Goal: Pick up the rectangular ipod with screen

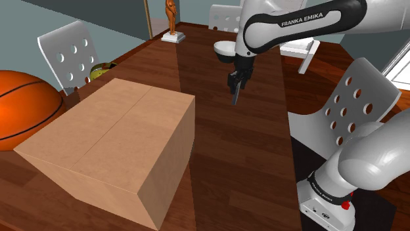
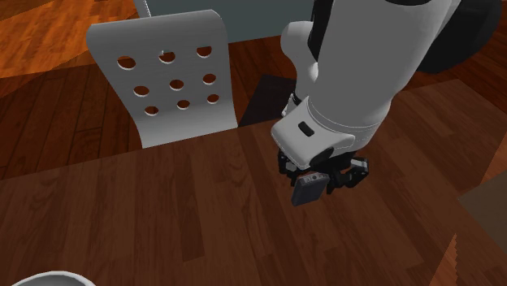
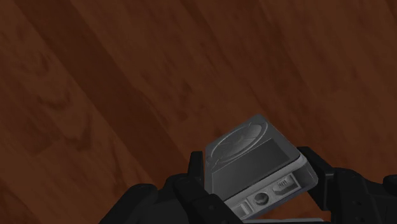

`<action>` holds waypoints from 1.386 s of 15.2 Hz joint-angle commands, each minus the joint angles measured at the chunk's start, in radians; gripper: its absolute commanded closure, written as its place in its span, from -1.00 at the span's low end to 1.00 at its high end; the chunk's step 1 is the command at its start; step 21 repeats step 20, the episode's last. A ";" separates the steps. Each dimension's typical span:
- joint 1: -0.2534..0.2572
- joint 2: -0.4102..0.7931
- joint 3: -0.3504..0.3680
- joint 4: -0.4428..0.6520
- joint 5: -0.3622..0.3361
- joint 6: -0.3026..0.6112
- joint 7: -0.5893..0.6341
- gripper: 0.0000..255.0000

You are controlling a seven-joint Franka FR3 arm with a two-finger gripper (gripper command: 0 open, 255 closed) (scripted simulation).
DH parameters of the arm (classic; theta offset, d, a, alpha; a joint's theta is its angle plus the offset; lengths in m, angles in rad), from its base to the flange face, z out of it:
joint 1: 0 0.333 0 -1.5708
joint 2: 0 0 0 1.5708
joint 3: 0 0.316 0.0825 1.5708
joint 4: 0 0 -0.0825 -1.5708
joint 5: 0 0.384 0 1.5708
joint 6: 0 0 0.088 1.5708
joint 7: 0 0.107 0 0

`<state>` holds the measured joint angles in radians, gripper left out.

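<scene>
As fingers (image 3: pixel 318 172) clasp ipod (image 3: pixel 251 156), FRANKA EMIKA arm (image 1: pixel 309 20)

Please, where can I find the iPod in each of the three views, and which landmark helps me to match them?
Shoulder view: the iPod is a thin dark sliver under the pincer, right of the cardboard box.
Second exterior view: the iPod sits right of centre, below the white arm.
Wrist view: the iPod lies tilted, clasped between the fingers.
Shared landmark: the dark wooden table.

Dark wooden table (image 1: pixel 250 144), big cardboard box (image 1: pixel 112 141) on it, orange statuette (image 1: pixel 172 23), white bowl (image 1: pixel 223 48).
</scene>
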<state>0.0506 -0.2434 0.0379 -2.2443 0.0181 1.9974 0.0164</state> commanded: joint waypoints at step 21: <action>0.000 -0.027 -0.001 0.176 0.000 -0.206 0.002 1.00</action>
